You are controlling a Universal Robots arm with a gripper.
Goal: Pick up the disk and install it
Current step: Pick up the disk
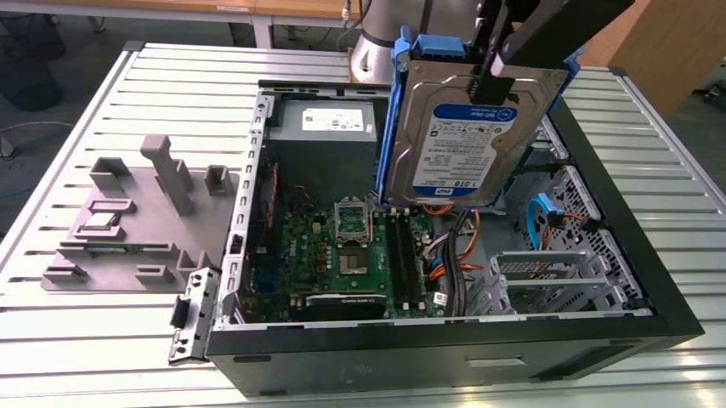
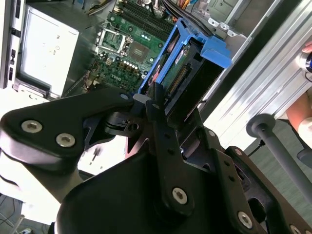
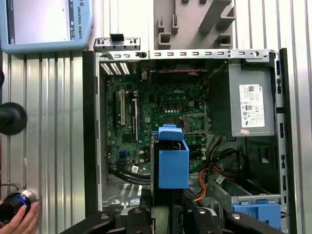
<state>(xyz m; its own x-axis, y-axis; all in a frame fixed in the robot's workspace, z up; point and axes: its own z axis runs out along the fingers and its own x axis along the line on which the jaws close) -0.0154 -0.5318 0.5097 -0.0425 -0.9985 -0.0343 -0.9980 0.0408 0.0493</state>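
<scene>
Hanging on edge above the open computer case (image 1: 454,361) in the exterior view, the disk (image 1: 471,140) shows its label, its upper end clamped between the black jaws. In the second wrist view the jaws grip the near end of the disk (image 2: 185,73), whose blue carrier frame juts away from them toward the motherboard (image 2: 131,46). In the first wrist view the disk (image 3: 173,163) stands edge-on just beyond the jaws, over the case's interior, apart from the grey power supply (image 3: 248,105).
</scene>
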